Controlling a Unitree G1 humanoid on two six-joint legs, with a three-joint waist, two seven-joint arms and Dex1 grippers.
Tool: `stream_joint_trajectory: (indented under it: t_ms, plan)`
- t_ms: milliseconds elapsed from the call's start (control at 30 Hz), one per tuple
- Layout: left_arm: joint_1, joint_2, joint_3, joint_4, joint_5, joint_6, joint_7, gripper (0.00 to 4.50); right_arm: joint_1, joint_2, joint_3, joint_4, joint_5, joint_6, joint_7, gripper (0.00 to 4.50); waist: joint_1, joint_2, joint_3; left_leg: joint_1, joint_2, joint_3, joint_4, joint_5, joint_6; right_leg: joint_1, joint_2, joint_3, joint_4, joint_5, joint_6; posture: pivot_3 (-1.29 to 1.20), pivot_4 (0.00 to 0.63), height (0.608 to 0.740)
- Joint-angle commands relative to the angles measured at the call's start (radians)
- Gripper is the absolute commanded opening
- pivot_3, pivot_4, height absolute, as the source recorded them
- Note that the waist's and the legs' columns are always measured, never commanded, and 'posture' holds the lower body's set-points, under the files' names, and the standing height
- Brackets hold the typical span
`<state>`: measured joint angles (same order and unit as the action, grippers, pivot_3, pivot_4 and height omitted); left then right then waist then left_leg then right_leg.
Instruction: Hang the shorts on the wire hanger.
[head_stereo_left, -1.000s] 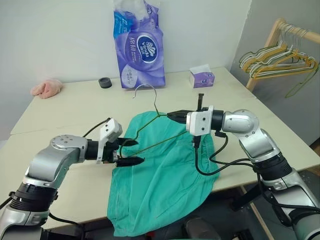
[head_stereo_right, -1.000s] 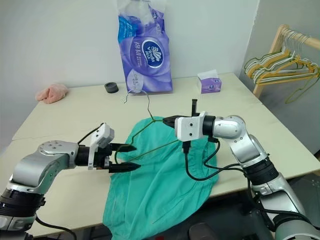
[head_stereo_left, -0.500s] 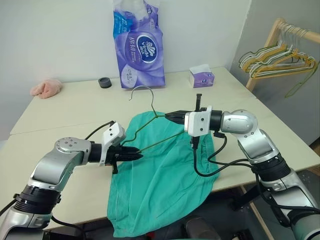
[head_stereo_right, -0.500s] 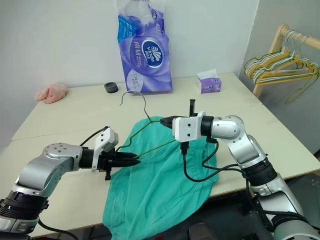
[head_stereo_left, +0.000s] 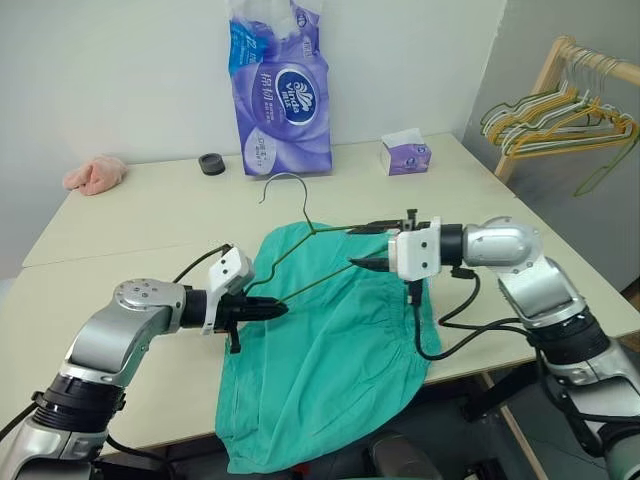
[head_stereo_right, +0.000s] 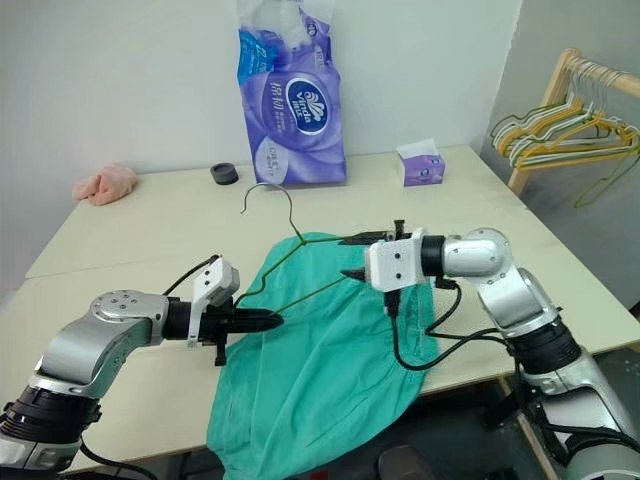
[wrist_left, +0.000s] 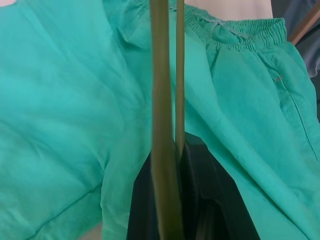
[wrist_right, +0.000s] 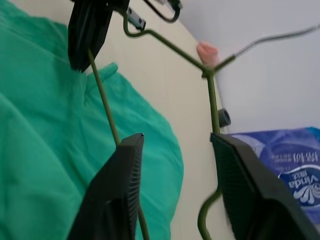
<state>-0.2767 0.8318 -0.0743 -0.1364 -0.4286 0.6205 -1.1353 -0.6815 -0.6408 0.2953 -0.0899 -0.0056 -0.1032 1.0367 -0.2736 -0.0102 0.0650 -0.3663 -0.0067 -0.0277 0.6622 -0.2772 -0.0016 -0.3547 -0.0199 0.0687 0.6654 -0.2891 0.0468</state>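
Hanger (head_stereo_left: 300, 245) held above the shorts (head_stereo_left: 320, 370), hook toward the toilet-roll pack (head_stereo_left: 280, 95), its lower corner nearest the left gripper (head_stereo_left: 268, 309). Shorts lie flat under the hanger, waistband at the right side, legs draped over the table (head_stereo_left: 130, 225) edge toward the robot. No fabric is threaded on the wire yet; task looks barely started. Risk: the hanger now seems to rest on 1 grip only, at a corner. Thin wire pinched at 1 point can pivot or slip, so the hook end may swing down onto the shorts or the whole frame may twist out of line; any quick move of the left arm would cause that. Second risk: the right gripper (head_stereo_left: 372, 245) reclosing on the shorts could snag the wire with the cloth. Left gripper: fingers fully together, clamped on the hanger's corner; wrist view shows the wire running up between the black fingers (wrist_left: 200, 180). Right gripper: jaws parted about midway, both fingers (wrist_right: 120, 185) either side of the wire near the hanger's neck and bottom bar, holding nothing; whether a finger grazes the wire I cannot tell. Beyond the hanger: tissue box (head_stereo_left: 405, 155), black ring (head_stereo_left: 211, 164), pink cloth (head_stereo_left: 93, 174), rack of spare hangers (head_stereo_left: 555, 115) off the table.
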Motion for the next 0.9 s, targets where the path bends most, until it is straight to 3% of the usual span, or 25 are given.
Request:
stream_joint_trajectory:
  t_ms: [33, 133, 300, 600, 700, 900]
  plan:
    - [0.014, 0.054, 0.022, -0.049, 0.037, -0.064, -0.016, 0.0, -0.036, -0.048, -0.088, 0.005, 0.045, 0.097, 0.012, 3.57, 0.0, -0.001, 0.002, 0.0, 0.0, 0.0, 0.0, 0.0, 0.0, 0.0, 0.0, 0.0, 0.0, 0.0, 0.0, -0.29, 0.033, 0.74]
    - [0.031, 0.098, 0.001, -0.058, 0.086, -0.13, -0.04, 0.0, -0.024, -0.078, -0.097, -0.039, 0.104, 0.279, 0.054, 4.47, -0.003, 0.0, 0.002, 0.001, 0.0, 0.0, -0.001, 0.0, 0.0, 0.0, 0.0, 0.0, 0.0, 0.0, 0.0, -0.29, 0.033, 0.74]
    - [0.018, 0.132, -0.015, -0.064, 0.13, -0.193, -0.067, 0.0, 0.011, -0.123, -0.04, -0.172, 0.193, 0.547, 0.154, 4.47, 0.0, 0.0, 0.004, 0.0, 0.001, 0.0, -0.001, 0.0, 0.0, 0.0, 0.0, 0.0, 0.0, 0.0, -0.001, -0.29, 0.035, 0.74]
    - [0.014, 0.137, -0.021, -0.11, 0.157, -0.203, -0.078, 0.0, -0.033, -0.08, 0.135, -0.12, 0.082, 0.601, 0.164, 4.47, -0.001, -0.001, 0.007, 0.0, 0.001, 0.001, -0.001, 0.0, 0.0, -0.002, 0.0, 0.0, 0.0, -0.001, -0.001, -0.28, 0.032, 0.74]
    - [0.022, 0.141, -0.019, -0.122, 0.162, -0.201, -0.078, 0.0, -0.046, -0.066, 0.165, -0.092, 0.054, 0.589, 0.166, 3.86, 0.0, -0.001, 0.007, -0.002, 0.0, 0.001, -0.001, 0.0, 0.0, -0.003, 0.0, 0.0, 0.0, -0.001, -0.001, -0.26, 0.028, 0.74]
    - [0.033, 0.148, -0.012, -0.138, 0.16, -0.195, -0.075, 0.0, -0.054, -0.056, 0.188, -0.074, 0.034, 0.612, 0.184, 1.8, 0.005, -0.001, 0.007, -0.003, 0.0, 0.001, -0.001, 0.0, 0.0, -0.004, 0.0, 0.0, 0.0, -0.001, -0.001, -0.25, 0.024, 0.74]
